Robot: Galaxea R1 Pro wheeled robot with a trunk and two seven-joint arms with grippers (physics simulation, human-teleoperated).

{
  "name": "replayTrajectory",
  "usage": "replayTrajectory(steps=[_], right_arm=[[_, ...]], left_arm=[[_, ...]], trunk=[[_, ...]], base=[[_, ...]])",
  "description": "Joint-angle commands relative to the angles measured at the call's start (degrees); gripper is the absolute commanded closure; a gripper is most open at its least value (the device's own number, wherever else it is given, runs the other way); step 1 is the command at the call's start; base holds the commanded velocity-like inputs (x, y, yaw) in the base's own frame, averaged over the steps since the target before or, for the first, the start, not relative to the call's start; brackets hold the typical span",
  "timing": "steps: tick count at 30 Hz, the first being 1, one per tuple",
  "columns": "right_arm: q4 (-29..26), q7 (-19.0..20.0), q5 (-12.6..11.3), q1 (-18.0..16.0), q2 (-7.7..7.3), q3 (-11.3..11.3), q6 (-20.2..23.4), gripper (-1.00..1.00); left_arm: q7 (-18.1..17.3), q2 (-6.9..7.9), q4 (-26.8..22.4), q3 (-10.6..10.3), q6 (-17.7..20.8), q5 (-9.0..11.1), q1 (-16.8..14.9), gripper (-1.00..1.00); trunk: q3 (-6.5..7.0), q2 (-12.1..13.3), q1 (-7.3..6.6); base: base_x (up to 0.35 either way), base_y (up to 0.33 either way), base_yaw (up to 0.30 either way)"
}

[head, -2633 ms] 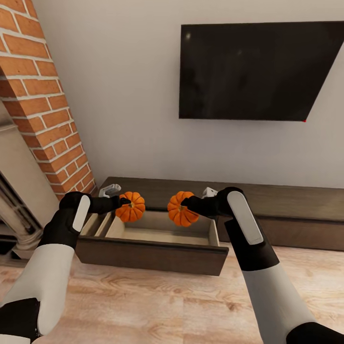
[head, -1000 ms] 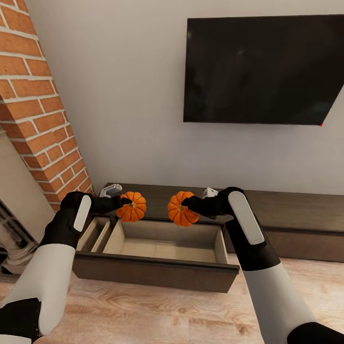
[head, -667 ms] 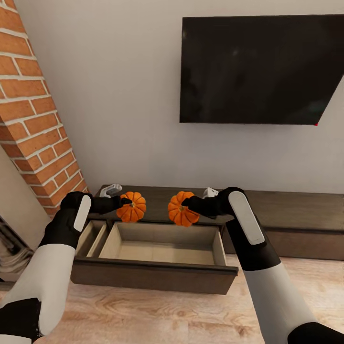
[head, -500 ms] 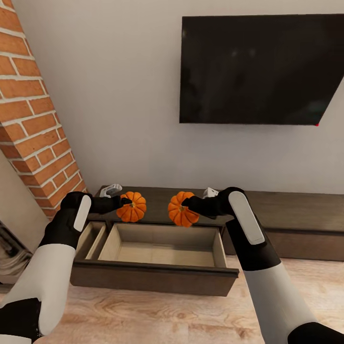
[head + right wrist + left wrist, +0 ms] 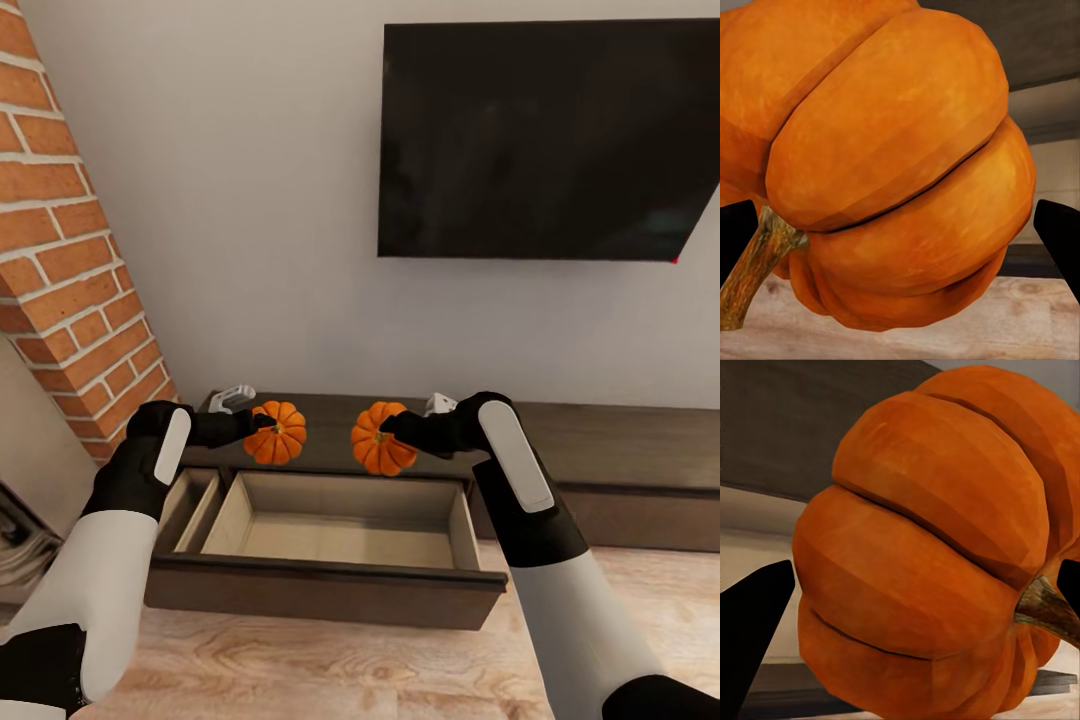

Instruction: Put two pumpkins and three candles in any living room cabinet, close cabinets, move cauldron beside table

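Left end effector [image 5: 262,424] grasps one pumpkin [image 5: 275,432]; right end effector [image 5: 392,430] grasps the other pumpkin [image 5: 379,437]. Each is clenched on its load, fingers pressed to the ribbed sides, seen close in the wrist views as dark tips either side of the orange body [image 5: 922,547] and [image 5: 892,165]. Stems point sideways, so both pumpkins are carried tipped over, not upright.

Both pumpkins hang in the air side by side, a clear gap between them, above the back edge of the open drawer [image 5: 330,585] of the long dark cabinet [image 5: 600,440]. The drawer stands pulled out toward the robot. Its wide pale compartment [image 5: 340,520] lies below and a little nearer the robot than both pumpkins; a narrow side compartment [image 5: 190,495] sits under the left forearm.

Judgement: the coming move turns on that drop. Pumpkins are straight ahead of each end effector, drawer floor beneath. Each arm needs to come down and slightly back before letting go. Both arms look about equally near the wide compartment. Rounded, tipped pumpkins may roll on landing; the drawer walls should contain them.

A dark screen [image 5: 545,140] hangs on the wall above; brick column [image 5: 70,260] at left.
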Motion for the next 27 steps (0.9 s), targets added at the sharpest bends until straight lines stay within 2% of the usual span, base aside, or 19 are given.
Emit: replayTrajectory(steps=[1,7,11,14,22,27], right_arm=[[0.0,0.0,0.0,0.1,0.04,0.0,0.0,1.0],[0.1,0.0,-0.4,1.4,0.45,0.3,0.1,1.0],[0.1,0.0,-2.4,1.8,0.46,0.4,0.1,1.0],[1.3,0.0,-3.0,2.1,0.51,0.6,0.1,1.0],[6.4,0.0,-3.1,2.3,0.72,1.8,0.3,1.0],[7.2,0.0,-3.0,2.3,0.72,2.0,0.3,1.0]], left_arm=[[0.0,0.0,0.0,0.0,0.0,0.0,0.0,1.0],[0.0,0.02,0.5,-0.3,0.0,-0.2,0.2,1.0],[0.0,0.12,0.6,-2.9,0.0,-0.2,0.6,1.0],[0.1,0.09,0.7,-4.3,0.0,-0.2,0.8,1.0],[0.4,0.0,1.3,-5.7,0.0,-0.3,0.8,1.0],[0.6,0.0,2.0,-5.8,-0.1,-0.3,0.8,1.0]], trunk=[[-0.18,-0.4,0.22],[-1.26,-2.8,1.54],[-1.98,-4.4,2.42],[-2.51,-5.6,3.08],[-3.95,-8.8,4.84],[-4.85,-10.8,5.93]], base=[[0.002,0.001,0.0],[0.0,0.0,0.0],[0.0,0.0,0.0],[0.0,0.0,0.0],[0.0,0.0,0.0],[0.0,0.0,0.0]])
